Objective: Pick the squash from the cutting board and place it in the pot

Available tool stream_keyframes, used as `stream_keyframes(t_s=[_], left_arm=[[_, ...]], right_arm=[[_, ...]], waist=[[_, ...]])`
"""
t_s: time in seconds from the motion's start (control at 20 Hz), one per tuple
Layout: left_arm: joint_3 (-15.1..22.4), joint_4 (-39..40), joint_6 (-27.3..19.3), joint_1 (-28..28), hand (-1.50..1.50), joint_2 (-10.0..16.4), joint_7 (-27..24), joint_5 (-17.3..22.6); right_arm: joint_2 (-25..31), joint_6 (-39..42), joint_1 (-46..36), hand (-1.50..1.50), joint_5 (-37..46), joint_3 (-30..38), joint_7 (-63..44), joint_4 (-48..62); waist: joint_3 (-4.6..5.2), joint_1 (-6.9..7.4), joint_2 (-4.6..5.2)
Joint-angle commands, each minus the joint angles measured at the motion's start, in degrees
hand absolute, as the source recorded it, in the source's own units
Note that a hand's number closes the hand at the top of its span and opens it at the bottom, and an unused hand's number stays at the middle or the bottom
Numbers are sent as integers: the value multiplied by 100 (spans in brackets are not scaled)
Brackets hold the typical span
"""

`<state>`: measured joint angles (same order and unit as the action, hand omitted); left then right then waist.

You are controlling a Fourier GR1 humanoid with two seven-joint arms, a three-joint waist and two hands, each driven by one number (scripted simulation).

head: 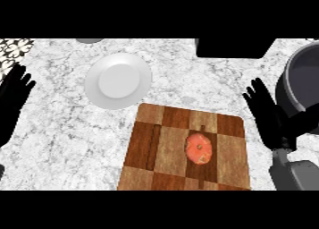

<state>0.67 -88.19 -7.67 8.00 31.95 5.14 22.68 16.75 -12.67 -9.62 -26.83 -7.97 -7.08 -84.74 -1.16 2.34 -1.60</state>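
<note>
The squash [199, 149] is seen as a small, rounded, orange-red lump with paler mottling and a faint dark mark near its middle. It lies on the checkered wooden cutting board [155, 152], slightly toward 3 o'clock from the board's middle, and is touched by neither hand. The dark grey pot [288, 78] is found at about 2 o'clock from the squash, cut off by the view's right edge. The right hand [270, 120] is held between board and pot, fingers straight and spread, thumb stretched toward the pot; nothing is held. The left hand [10, 107] is rested at the 9 o'clock edge, fingers up and spread. A white plate [118, 80] is set on the marble counter [63, 143] at 11 o'clock from the board.
</note>
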Motion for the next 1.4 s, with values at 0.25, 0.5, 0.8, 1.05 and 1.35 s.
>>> stream_keyframes(t_s=[0.25,0.5,0.8,1.05,1.35], left_arm=[[269,230,-561,-902,0,184,-201,-1249],[398,361,-573,-977,0,29,-49,-1180],[341,53,-542,-1346,0,-102,-175,-1384],[477,180,-592,-944,0,-273,-25,-1576],[365,314,-344,-859,0,-215,-81,-1483]], right_arm=[[1219,159,677,150,968,-431,-787,-296],[1800,-1279,904,-150,3641,-870,1195,-835],[1742,-1541,2115,-150,4168,-1177,665,-2435],[2138,-554,1404,-150,4680,-1526,-1056,-2724],[2189,1044,-188,-150,4322,-1810,-2796,-2740]], waist=[[125,-261,148],[126,-474,88],[121,-272,138],[126,-228,157],[132,-75,179]])
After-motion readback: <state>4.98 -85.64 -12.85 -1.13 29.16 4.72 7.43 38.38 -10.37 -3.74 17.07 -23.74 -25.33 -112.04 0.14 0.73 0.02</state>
